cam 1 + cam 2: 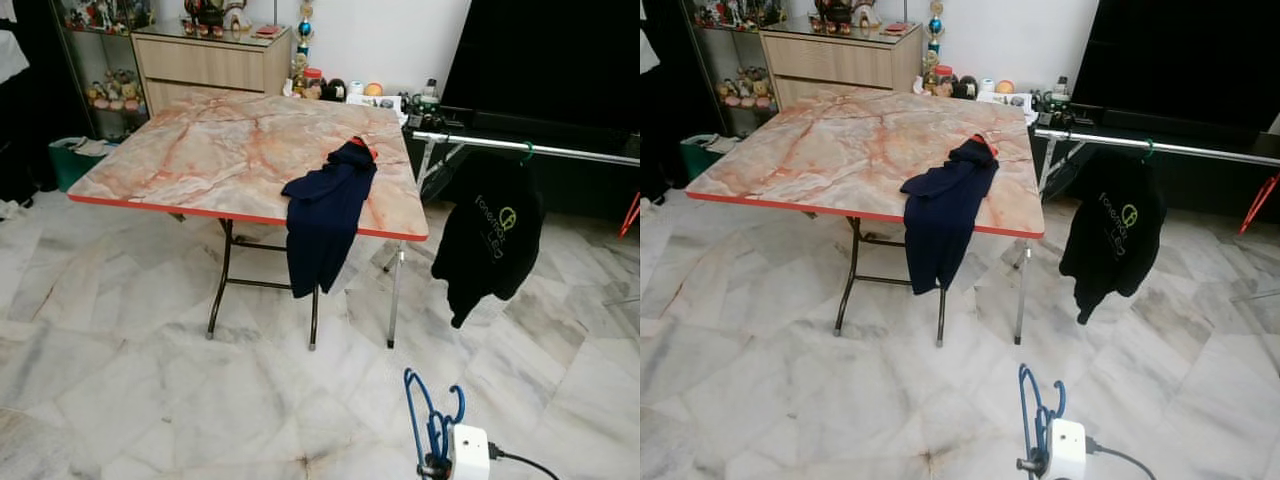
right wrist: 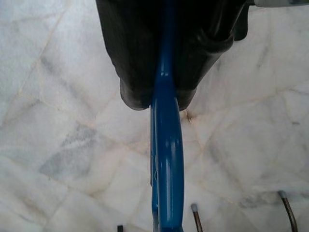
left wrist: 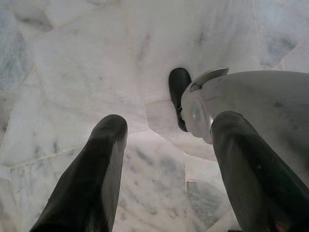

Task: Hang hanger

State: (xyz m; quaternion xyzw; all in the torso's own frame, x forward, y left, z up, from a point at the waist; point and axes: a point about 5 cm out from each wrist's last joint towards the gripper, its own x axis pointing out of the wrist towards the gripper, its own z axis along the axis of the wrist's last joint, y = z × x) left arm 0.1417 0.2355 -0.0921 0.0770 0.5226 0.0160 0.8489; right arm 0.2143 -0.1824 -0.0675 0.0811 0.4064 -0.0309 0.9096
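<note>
blue plastic hanger (image 2: 166,145), glossy, pinched in right tool (image 2: 159,96)

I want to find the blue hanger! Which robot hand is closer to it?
Right. The right gripper is shut on the blue hanger, holding it above the floor. The left gripper hangs open over the marble floor, away from it.

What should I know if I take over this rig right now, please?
Right gripper: jaws shut on the blue hanger, held low in front of the robot.
Left gripper: jaws open, idle, pointing at the marble floor.
Navy garment is draped over the table edge.
Rail to the right carries a black shirt on a green hanger.
Done: hanger picked up.
Left: carry it to the rail and hook it on.
</note>
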